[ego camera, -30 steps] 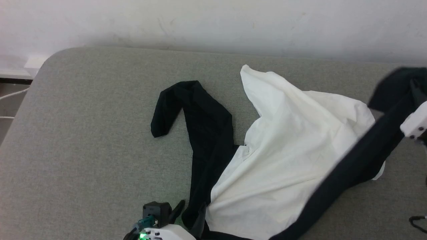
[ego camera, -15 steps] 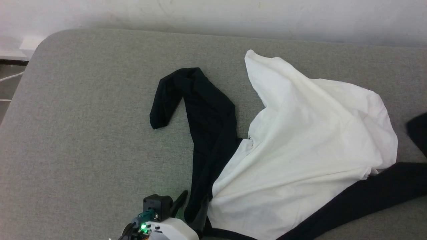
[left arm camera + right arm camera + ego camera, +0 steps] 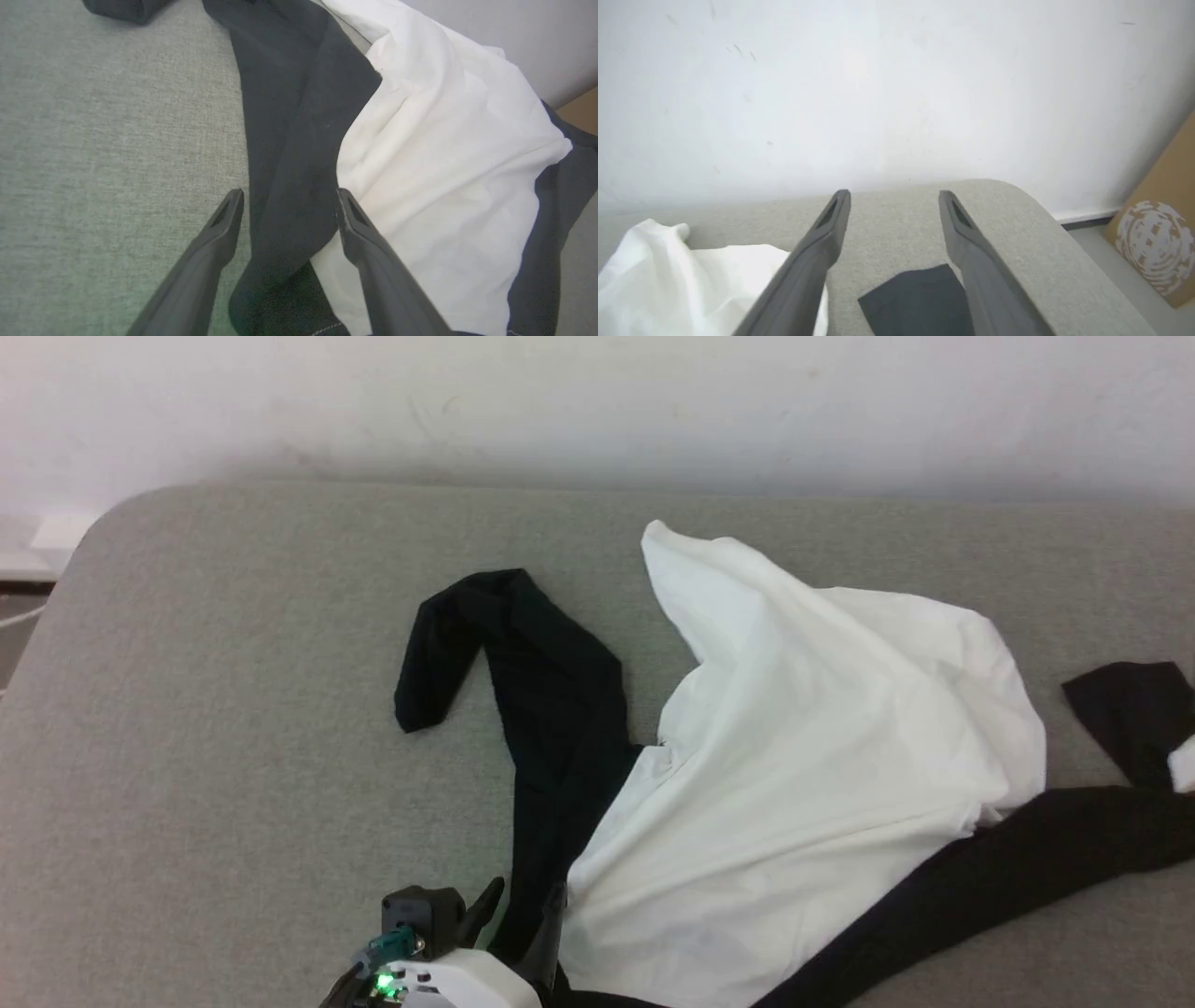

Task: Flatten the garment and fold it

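Observation:
The garment lies crumpled on the grey cushion, its white body [image 3: 822, 737] in the middle. One black sleeve [image 3: 551, 709] runs from a bent cuff down toward my left gripper [image 3: 518, 905]. That gripper is open, its fingers standing either side of the sleeve [image 3: 285, 116] beside the white body [image 3: 444, 163]. The other black sleeve [image 3: 1008, 868] lies flat along the lower right, its end [image 3: 1130, 709] folded back. My right gripper [image 3: 894, 196] is open and empty, hovering above that sleeve end [image 3: 920, 301].
The grey cushion [image 3: 233, 709] reaches back to a white wall [image 3: 597, 411], with rounded corners at the far left and far right. A cardboard box [image 3: 1157, 233] stands on the floor past the right corner. Bare cushion lies left of the garment.
A second ago the right sleeve was held up in the air at the right edge; it now lies flat on the cushion, let go. The head camera has shifted. My left gripper has stayed put.

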Available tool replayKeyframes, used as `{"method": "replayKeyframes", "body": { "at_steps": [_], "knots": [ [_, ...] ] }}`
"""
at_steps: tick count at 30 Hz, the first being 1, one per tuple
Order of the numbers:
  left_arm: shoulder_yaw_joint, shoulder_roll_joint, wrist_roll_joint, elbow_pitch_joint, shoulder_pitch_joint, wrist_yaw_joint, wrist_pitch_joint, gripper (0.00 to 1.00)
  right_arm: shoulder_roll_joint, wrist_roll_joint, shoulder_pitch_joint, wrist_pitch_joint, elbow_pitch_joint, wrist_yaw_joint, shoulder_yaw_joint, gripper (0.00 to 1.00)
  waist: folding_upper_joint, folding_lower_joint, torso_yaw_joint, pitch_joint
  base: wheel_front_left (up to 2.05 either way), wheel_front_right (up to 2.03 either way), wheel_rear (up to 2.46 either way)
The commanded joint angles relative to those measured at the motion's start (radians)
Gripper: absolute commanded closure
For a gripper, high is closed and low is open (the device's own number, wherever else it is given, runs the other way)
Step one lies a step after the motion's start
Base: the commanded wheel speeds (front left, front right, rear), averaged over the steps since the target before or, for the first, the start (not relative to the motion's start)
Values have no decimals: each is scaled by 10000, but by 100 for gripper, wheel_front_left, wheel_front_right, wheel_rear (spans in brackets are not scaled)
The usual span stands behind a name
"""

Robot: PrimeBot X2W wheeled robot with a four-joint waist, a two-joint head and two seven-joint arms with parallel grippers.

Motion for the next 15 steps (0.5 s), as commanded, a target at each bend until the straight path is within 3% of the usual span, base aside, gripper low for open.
{"method": "replayKeyframes", "body": {
  "at_steps": [1,8,15],
  "knots": [
    [-4,107,-19,-113,70,28,66,0,162,289,505,-283,-566,-11,285,0,0,1,-317,-222,0,0,0],
    [-229,570,87,-471,213,189,1189,0,1130,714,2371,-1170,-3185,-11,1149,0,0,1,-715,-172,0,0,0],
    [-308,1640,909,-830,667,1209,2773,0,1993,720,3745,-1223,-4228,-11,1790,0,0,1,-1060,-195,0,0,0]
  ]
}}
